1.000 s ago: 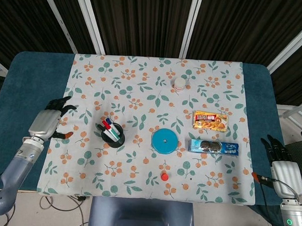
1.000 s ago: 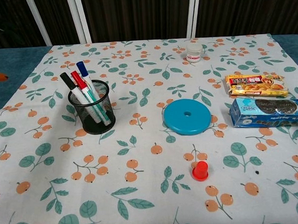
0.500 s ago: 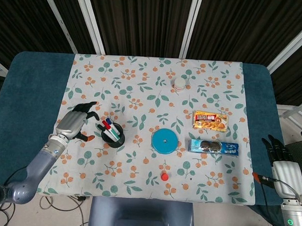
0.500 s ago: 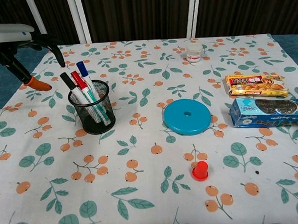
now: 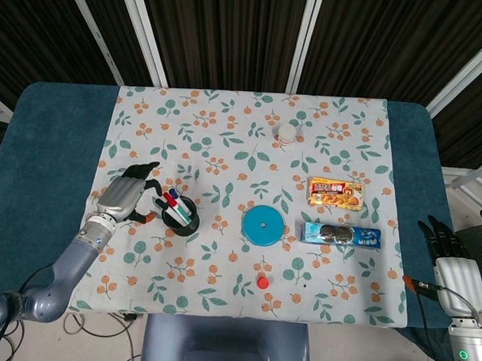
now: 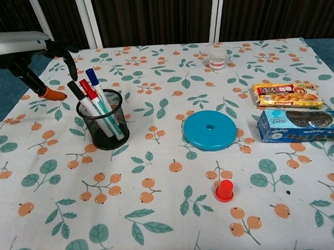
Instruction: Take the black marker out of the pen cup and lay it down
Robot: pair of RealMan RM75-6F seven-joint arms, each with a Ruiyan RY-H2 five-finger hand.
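Note:
A black mesh pen cup stands left of centre on the floral cloth. It holds several markers: the black marker leans furthest left, then a red one and a blue one. My left hand hovers just left of the cup, fingers spread and holding nothing, its orange-tipped thumb near the black marker's cap. My right hand hangs beyond the table's right edge, fingers apart and empty.
A teal disc lies at the centre, with a small red cap in front of it. A snack pack and a blue cookie box lie to the right. A white jar stands at the back.
My left hand has moved right across the cloth, from the table's left margin to right beside the pen cup. The right hand has stayed still.

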